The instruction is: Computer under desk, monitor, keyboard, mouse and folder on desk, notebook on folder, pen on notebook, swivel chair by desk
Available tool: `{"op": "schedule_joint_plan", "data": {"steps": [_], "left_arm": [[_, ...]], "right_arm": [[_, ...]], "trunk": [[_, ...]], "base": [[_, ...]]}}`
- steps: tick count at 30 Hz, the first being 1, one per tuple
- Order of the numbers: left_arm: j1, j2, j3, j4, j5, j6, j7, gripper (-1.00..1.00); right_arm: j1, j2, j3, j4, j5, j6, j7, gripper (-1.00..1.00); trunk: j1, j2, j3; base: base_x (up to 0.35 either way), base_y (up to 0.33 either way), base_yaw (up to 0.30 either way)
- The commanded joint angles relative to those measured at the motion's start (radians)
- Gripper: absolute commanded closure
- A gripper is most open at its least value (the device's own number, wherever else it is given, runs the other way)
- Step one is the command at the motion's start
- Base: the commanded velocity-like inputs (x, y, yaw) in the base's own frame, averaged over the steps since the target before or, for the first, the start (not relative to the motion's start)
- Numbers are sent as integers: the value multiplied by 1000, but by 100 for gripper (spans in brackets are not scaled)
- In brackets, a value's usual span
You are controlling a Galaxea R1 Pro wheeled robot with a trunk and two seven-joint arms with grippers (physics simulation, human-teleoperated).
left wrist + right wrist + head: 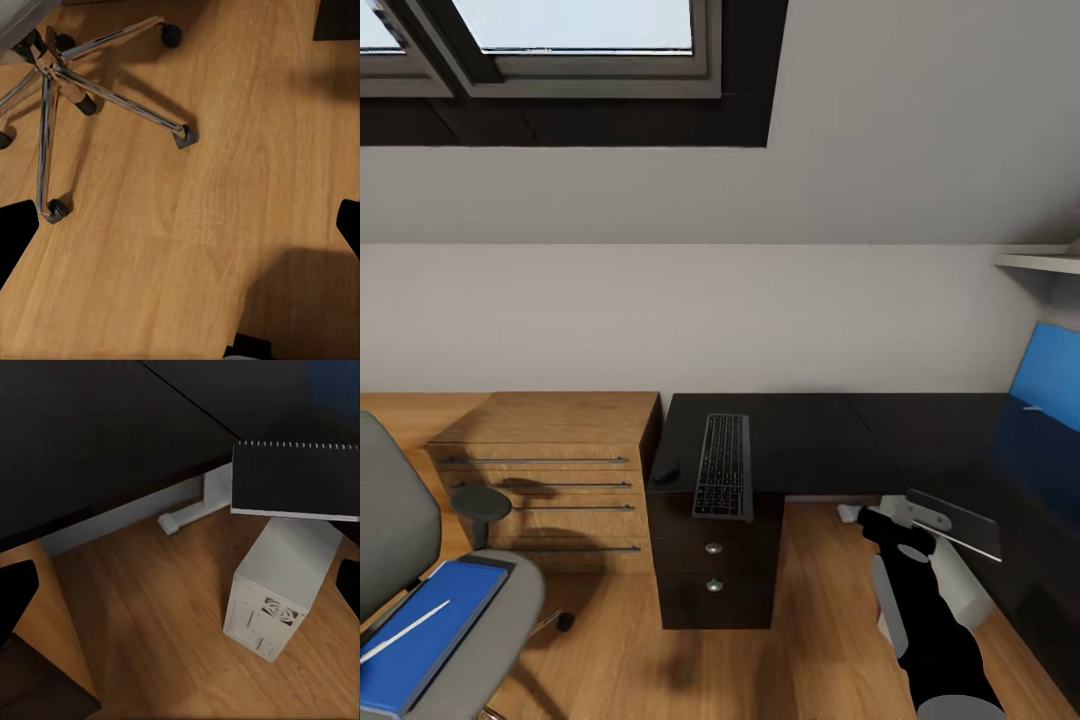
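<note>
Black desk (810, 440) carries the keyboard (722, 465) with the mouse (665, 472) just beside its left end; the monitor stands on it at the right. Grey notebook (296, 480) lies at the desk's front edge, partly overhanging, with the computer (281, 585) standing on the floor below it. Right gripper (180, 589) is spread wide and holds nothing, hovering over the floor by that edge. Left gripper (180, 232) is also wide apart and empty, above bare wood floor near the chrome base of the swivel chair (67, 75). Blue folder (420, 640) sits on the chair seat with a thin white pen (405, 630) lying on it. Step in hand is likely the notebook grab. The overhang helps: come in level with the desk top and close one finger above, one below the free edge rather than pressing down on it, which could tip it off onto the computer. Folder has to reach the desk first, though, so park the notebook somewhere clear of the mouse side — and mind the pen rolling when the folder is lifted.
</note>
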State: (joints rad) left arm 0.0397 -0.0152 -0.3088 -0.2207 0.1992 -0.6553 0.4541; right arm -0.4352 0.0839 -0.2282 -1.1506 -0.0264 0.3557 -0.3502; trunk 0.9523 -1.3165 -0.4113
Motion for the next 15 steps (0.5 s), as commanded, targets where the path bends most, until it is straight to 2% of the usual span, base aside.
{"op": "schedule_joint_plan", "data": {"steps": [1,15], "left_arm": [[0,0,-9,-2,9,-2,5,-100],[0,0,-9,-2,9,-3,5,-100]], "right_arm": [[0,1,2,-1,-3,5,-3,-100],[0,0,11,-1,-3,5,-4,-100]], "trunk": [[0,-1,-1],[0,-1,-1]], "base": [[-23,0,0],[-6,0,0]]}}
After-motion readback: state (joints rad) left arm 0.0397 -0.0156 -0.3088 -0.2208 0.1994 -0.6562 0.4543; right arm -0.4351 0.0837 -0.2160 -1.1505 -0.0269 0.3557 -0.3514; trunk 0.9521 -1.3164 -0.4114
